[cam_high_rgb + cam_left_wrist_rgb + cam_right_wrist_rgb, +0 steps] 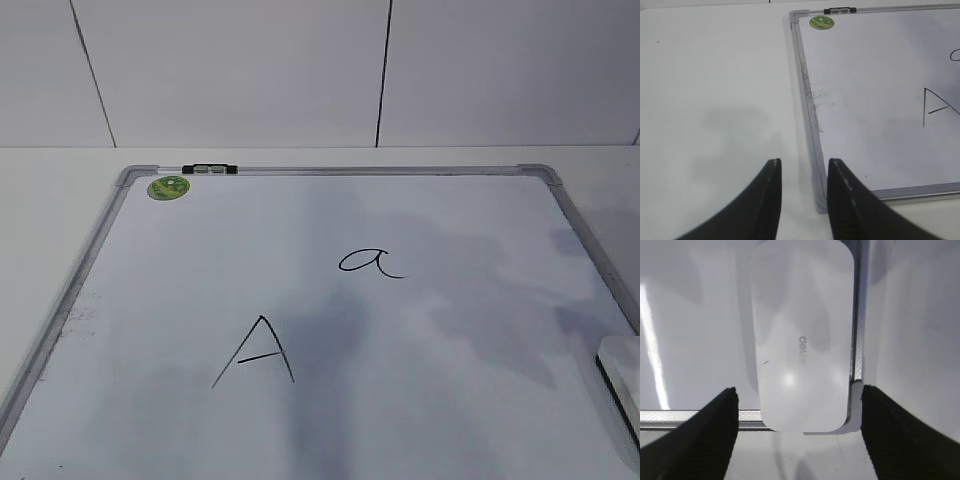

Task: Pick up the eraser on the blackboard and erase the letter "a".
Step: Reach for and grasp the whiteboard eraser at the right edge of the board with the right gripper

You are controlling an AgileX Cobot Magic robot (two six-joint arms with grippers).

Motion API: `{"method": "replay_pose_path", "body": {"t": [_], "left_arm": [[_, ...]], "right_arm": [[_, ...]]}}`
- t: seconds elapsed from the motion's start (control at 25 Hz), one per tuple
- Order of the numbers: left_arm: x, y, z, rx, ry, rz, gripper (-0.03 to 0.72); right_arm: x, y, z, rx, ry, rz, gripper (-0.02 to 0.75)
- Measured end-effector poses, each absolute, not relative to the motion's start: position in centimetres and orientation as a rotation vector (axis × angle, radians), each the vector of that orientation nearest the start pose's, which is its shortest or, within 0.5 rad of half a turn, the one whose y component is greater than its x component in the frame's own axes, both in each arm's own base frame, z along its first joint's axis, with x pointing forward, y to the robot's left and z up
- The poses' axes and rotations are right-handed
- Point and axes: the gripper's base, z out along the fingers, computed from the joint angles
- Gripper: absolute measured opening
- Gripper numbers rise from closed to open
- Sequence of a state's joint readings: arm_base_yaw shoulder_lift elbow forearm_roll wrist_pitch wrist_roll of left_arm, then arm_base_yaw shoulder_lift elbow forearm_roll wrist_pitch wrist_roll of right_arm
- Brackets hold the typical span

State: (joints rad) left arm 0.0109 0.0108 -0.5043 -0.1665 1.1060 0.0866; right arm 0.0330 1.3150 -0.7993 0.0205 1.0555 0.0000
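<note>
The blackboard (330, 400) is a white board with a grey frame, lying flat on the table. The small cursive letter "a" (368, 262) is near its middle, with a larger capital "A" (257, 352) in front of it. The white eraser (622, 368) lies at the board's right edge; in the right wrist view the eraser (801, 335) sits in the board's corner. My right gripper (797, 405) is open, its fingers either side of the eraser's near end, not touching it. My left gripper (804, 172) is open and empty over the board's left frame (807, 115).
A round green sticker (168, 187) and a black clip (211, 169) sit at the board's far left corner. The white table (710, 100) lies left of the board. A white panelled wall (300, 70) stands behind the table.
</note>
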Motion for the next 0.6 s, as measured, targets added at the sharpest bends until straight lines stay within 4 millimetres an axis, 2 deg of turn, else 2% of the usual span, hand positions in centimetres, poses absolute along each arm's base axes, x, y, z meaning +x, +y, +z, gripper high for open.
{"method": "replay_pose_path", "body": {"t": [0.16,0.6], "left_arm": [[-0.6,-1.4,27.6,0.091,2.085,-0.142,0.235],[-0.6,-1.4,27.6,0.091,2.085,-0.142,0.235]], "right_arm": [[21.2,0.9,22.8,-0.055,3.068,0.035,0.657],[22.2,1.0,21.6,-0.091,3.083,0.046,0.666]]}}
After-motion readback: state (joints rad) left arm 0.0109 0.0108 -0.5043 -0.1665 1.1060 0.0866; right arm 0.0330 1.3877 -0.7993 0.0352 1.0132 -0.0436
